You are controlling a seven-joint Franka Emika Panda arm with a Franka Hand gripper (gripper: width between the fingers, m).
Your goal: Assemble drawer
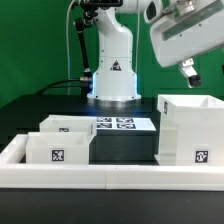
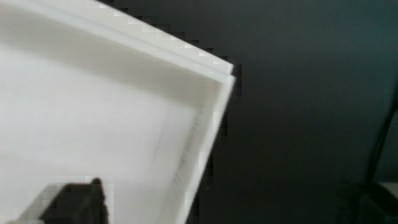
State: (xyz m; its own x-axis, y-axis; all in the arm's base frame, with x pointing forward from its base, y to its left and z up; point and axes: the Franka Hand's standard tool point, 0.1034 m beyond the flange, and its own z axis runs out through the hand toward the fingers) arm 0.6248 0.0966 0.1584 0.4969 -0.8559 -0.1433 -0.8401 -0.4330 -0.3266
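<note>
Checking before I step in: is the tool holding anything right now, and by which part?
Nothing is held. The tool hangs in the air above the housing, apart from it.

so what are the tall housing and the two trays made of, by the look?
Housing: likely rigid white plastic, matte; thin even walls, crisp edges, no shine. Rear tray and front tray: same look, same thin white walls. Tags on them: probably printed paper stickers; too small to be sure.

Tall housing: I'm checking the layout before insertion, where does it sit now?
In the exterior view the tall housing stands at that view's right, beside the marker board and behind the border wall.
</note>
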